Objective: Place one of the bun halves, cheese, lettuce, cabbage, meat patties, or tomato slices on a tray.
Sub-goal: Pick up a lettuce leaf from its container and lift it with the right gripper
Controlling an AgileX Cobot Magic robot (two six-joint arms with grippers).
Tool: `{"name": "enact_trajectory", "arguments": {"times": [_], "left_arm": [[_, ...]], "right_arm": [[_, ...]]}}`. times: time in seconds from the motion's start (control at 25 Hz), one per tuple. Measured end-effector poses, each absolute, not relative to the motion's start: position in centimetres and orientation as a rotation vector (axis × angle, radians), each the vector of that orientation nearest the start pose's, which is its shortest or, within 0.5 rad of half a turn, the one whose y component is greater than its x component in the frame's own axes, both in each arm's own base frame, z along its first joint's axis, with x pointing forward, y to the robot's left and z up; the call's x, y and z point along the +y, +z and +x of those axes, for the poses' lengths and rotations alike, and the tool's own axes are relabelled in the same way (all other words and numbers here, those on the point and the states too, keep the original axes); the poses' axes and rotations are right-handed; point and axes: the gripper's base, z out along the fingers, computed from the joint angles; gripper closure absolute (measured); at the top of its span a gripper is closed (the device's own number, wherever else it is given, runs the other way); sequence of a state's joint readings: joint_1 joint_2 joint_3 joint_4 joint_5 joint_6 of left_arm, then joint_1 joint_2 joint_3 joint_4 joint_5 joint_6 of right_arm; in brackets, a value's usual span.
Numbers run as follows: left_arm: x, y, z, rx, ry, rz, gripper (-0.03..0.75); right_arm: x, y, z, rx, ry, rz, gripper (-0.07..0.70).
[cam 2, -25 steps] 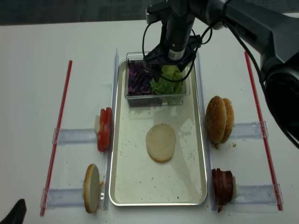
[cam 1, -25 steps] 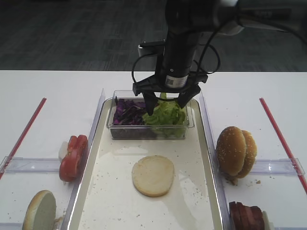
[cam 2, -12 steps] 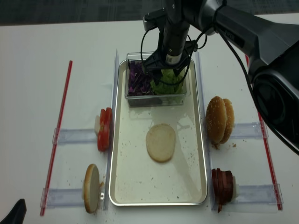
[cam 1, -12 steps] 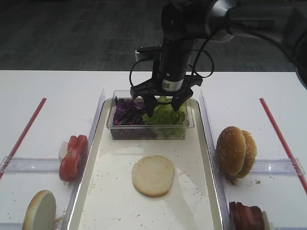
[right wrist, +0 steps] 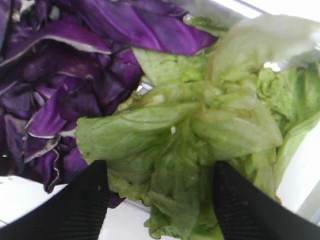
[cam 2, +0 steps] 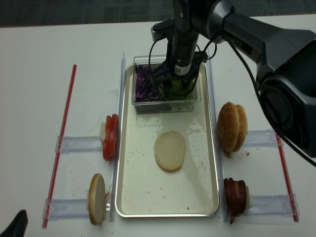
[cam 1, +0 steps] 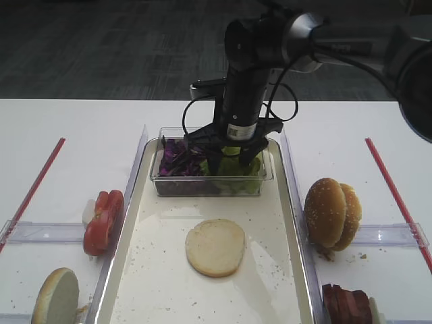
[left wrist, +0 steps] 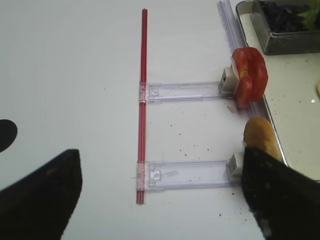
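The lettuce (right wrist: 200, 130) lies beside the purple cabbage (right wrist: 60, 75) in a clear tub (cam 1: 202, 183) at the far end of the tray (cam 2: 118, 163). My right gripper (right wrist: 160, 167) reaches down into the tub (cam 2: 165, 104), open, with a finger on each side of the lettuce (cam 1: 251, 169) and its leaves filling the gap. A pale bun half (cam 1: 215, 247) lies flat mid-tray. Tomato slices (cam 1: 103, 221) stand left of the tray, meat patties (cam 1: 347, 305) at the near right. My left gripper (left wrist: 160, 151) hangs open over bare table. No cheese shows.
Sesame bun halves (cam 1: 332, 212) stand on edge right of the tray, another bun half (cam 1: 55, 297) at the near left. Clear plastic rails (left wrist: 185, 90) hold the food. Red strips (cam 1: 34, 189) run along both outer sides of the white table.
The right gripper has sunk deeper into the tub onto the lettuce, and its fingers have drawn closer together. The left gripper has not moved.
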State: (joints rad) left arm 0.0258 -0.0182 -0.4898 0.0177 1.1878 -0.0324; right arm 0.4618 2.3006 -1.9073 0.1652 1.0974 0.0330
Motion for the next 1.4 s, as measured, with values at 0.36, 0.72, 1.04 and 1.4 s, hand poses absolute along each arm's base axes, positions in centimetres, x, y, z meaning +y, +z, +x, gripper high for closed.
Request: {"name": "enact_trajectory", "arguments": {"times": [0.36, 0.72, 1.04, 1.4], "left_arm": [[0.1, 26.4, -1.2, 2.162, 0.018, -0.065, 0.118], [0.1, 26.4, -1.2, 2.162, 0.018, -0.065, 0.118], [0.1, 26.4, -1.2, 2.162, 0.018, -0.065, 0.118], [0.1, 26.4, -1.2, 2.162, 0.018, -0.065, 0.118]], "right_arm": [[22.5, 16.0, 42.3, 2.955, 0.276, -0.578, 0.384], [22.5, 16.0, 42.2, 2.956, 0.275, -0.581, 0.58], [22.4, 17.2, 42.2, 2.928, 0.271, -0.587, 0.586], [22.1, 20.9, 41.6, 2.865, 0.288, -0.585, 0.587]]}}
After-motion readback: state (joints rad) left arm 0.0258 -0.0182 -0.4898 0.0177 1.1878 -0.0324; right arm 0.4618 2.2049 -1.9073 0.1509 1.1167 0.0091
